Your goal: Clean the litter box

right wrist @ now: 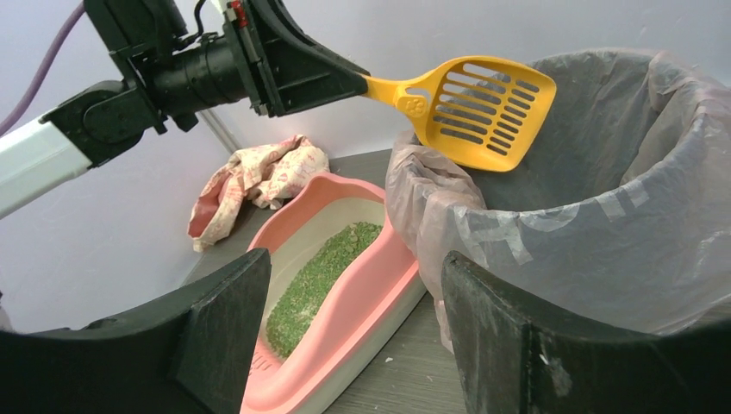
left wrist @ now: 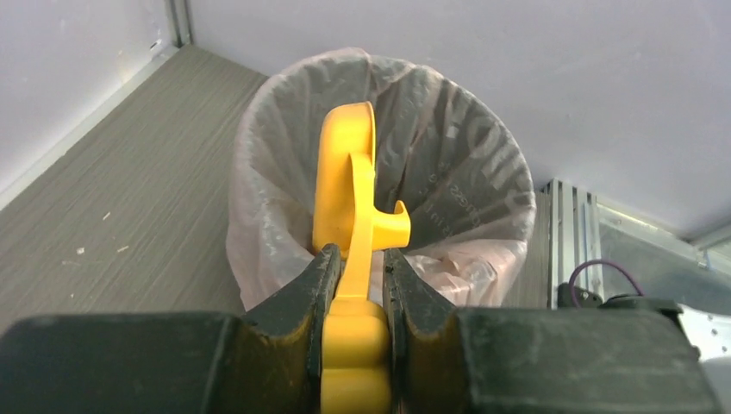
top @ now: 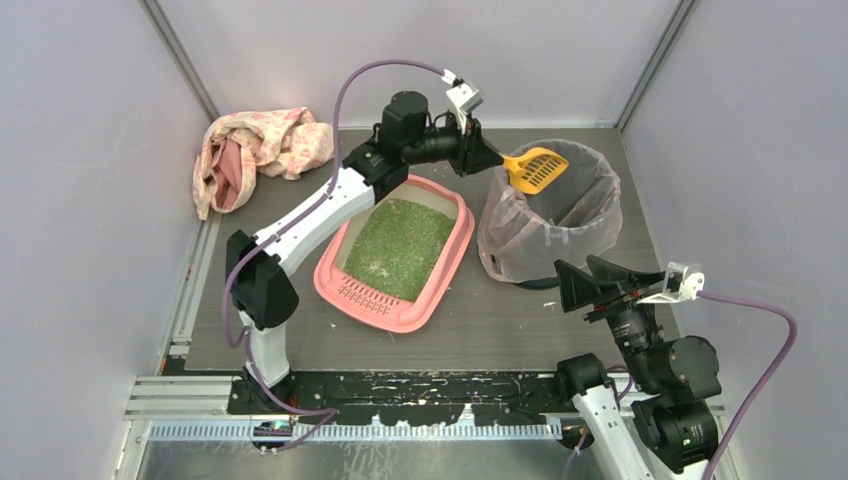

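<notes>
The pink litter box (top: 448,262) with green granules (top: 400,245) lies mid-table, grate lip toward me; it also shows in the right wrist view (right wrist: 349,302). My left gripper (top: 483,158) is shut on the handle of a yellow slotted scoop (top: 538,168), holding its head over the dark round bin (top: 548,215) lined with a translucent bag. In the left wrist view the scoop (left wrist: 346,185) stands on edge between the fingers (left wrist: 312,293) above the bin (left wrist: 457,172). My right gripper (top: 572,285) is open and empty, raised beside the bin's near side (right wrist: 603,224); the scoop (right wrist: 478,108) looks empty.
A crumpled pink patterned cloth (top: 262,150) lies at the back left. White walls close in the table on three sides. A metal rail (top: 340,430) runs along the near edge. Small specks of litter lie on the grey tabletop (top: 500,330).
</notes>
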`<state>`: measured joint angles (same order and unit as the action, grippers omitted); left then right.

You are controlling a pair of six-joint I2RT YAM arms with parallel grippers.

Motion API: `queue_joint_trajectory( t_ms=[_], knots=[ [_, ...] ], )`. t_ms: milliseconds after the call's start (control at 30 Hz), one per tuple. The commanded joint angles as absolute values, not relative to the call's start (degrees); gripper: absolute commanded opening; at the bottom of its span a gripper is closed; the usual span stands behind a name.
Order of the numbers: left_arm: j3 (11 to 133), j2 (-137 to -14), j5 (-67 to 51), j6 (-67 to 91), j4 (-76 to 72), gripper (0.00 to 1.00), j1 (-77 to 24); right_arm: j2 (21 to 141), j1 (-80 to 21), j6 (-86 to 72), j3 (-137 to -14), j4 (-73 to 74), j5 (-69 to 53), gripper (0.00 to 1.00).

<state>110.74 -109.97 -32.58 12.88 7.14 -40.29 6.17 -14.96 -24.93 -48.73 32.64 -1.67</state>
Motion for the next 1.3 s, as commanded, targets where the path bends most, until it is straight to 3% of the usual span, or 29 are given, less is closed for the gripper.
queue_joint_trajectory(
  t_ms=[0,167,400,600,867,1067,1267],
  knots=[
    [107.7,-102.9,-32.4,7.2,-3.8,0.00,-40.6,5.7,-15.5,-23.9,-48.9,31.0,-0.4,0.77],
    [103.4,-98.1,-33.1,18.4,-15.1,0.00,-38.6,6.0,-15.5,-24.2,-47.7,30.4,-0.8,0.77],
    [96.1,-91.0,-35.5,42.5,-23.3,0.00,-25.2,5.8,-15.6,-23.9,-46.8,30.7,-1.2,0.77],
    [84.0,-75.0,-17.4,20.9,2.0,0.00,-21.1,7.1,-15.6,-24.3,-44.5,28.1,-2.6,0.77],
    [75.1,-61.3,-18.1,11.3,20.7,0.00,-20.5,11.4,-15.6,-26.7,-40.4,21.0,-7.3,0.77],
    [78.8,-66.2,-21.5,1.1,36.7,0.00,-20.1,13.9,-15.6,-27.2,-39.1,18.1,-10.5,0.77],
    [79.9,-72.5,-25.7,0.3,39.7,0.00,-20.1,15.1,-15.6,-26.2,-39.8,18.1,-10.7,0.77]
  ],
)
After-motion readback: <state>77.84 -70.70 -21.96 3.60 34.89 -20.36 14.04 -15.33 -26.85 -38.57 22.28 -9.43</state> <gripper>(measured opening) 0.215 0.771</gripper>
